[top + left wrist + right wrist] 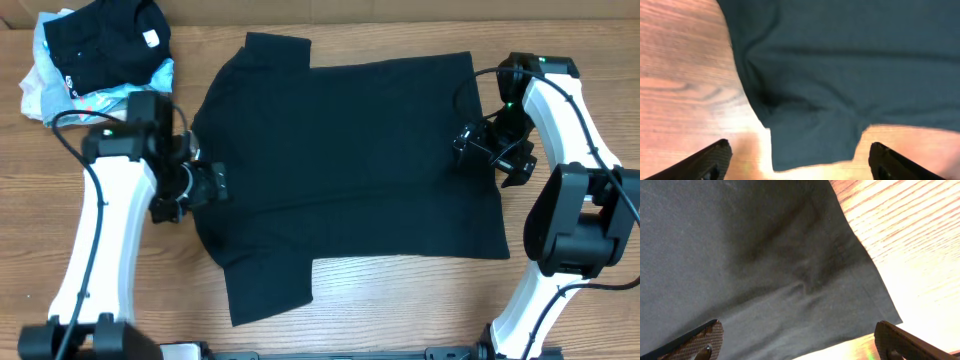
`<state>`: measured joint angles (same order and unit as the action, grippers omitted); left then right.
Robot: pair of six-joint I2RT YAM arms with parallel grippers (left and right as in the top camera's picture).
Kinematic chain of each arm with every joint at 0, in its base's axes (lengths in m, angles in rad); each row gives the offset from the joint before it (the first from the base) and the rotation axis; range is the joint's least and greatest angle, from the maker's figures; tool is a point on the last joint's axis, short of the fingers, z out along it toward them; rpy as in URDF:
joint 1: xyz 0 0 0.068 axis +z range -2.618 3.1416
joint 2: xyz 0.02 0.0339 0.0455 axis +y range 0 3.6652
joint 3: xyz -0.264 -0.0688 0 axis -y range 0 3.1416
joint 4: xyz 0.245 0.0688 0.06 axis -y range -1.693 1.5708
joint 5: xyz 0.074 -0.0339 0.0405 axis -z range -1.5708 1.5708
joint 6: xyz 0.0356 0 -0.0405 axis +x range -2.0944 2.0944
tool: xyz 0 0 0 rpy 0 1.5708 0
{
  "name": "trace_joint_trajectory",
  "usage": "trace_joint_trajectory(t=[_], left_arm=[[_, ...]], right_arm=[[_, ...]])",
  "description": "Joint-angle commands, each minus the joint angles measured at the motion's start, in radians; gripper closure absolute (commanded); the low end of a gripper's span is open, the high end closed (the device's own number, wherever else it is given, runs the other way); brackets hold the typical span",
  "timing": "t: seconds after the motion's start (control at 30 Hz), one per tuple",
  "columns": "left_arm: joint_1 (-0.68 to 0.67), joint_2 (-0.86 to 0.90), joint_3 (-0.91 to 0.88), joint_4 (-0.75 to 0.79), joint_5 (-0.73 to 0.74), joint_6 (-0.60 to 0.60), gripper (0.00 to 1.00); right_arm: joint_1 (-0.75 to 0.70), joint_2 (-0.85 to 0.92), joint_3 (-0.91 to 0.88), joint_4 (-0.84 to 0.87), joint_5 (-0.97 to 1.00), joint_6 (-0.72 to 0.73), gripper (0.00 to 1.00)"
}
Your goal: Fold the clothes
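Observation:
A black T-shirt (340,170) lies spread flat on the wooden table, collar to the left, hem to the right. My left gripper (212,183) is open at the shirt's left edge; in the left wrist view (800,162) its fingers straddle a flap of the shirt (840,75). My right gripper (470,145) is open over the shirt's right edge; in the right wrist view (797,342) its fingers span the shirt's hem and corner (765,255). Neither holds anything.
A pile of clothes (100,50), black on top with light ones beneath, sits at the back left corner. Bare wooden table (400,300) runs along the front and at both sides.

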<state>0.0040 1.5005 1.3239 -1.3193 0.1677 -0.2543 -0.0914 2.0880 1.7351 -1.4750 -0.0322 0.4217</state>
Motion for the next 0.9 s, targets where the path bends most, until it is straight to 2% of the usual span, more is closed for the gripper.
trace_joint_trajectory(t=[0.0,0.23,0.43,0.6,0.87], left_arm=[[-0.067,-0.085,-0.029,-0.023,-0.055,-0.063,0.07],[-0.145,-0.145,-0.230,0.025,-0.069,-0.196,0.02],[-0.139,-0.143,-0.449,0.167,-0.048,-0.298,0.00],[-0.139,-0.143,-0.568,0.230,-0.002,-0.330,0.02],[-0.140,-0.143,-0.664,0.281,0.024,-0.356,0.02]], right_arm=[[0.001,-0.006,0.020,0.016,0.014,-0.004,0.00],[0.001,-0.006,0.020,0.070,0.013,-0.003,0.00],[0.001,-0.006,0.020,0.097,0.013,-0.003,0.00],[0.001,-0.006,0.020,0.106,0.013,-0.003,0.00],[0.001,-0.006,0.020,0.114,0.012,-0.003,0.00]])
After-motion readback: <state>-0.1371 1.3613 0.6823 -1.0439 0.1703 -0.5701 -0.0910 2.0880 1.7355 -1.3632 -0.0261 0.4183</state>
